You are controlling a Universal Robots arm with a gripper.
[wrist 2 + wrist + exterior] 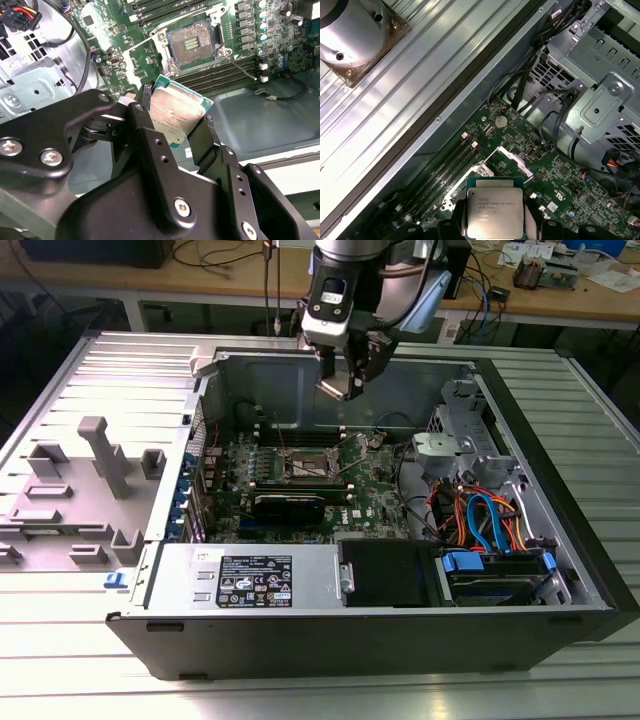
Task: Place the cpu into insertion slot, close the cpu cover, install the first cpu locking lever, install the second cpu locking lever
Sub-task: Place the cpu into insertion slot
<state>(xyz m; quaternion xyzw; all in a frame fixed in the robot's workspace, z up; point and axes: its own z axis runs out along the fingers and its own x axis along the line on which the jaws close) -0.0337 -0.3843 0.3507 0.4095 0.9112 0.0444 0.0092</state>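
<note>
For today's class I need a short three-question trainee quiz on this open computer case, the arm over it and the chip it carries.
1. True or false: the small flat square silver-grey cpu already sits in the square, silvery-rimmed insertion slot.
2. What is the black metal end effector gripping? A) a long black memory card B) the cpu C) an orange cable
3. Fill the gap: in the exterior view, the end effector hangs ___ the green motherboard.

Key: 1 false, the slot's centre is bare; 2 B; 3 above.
</note>
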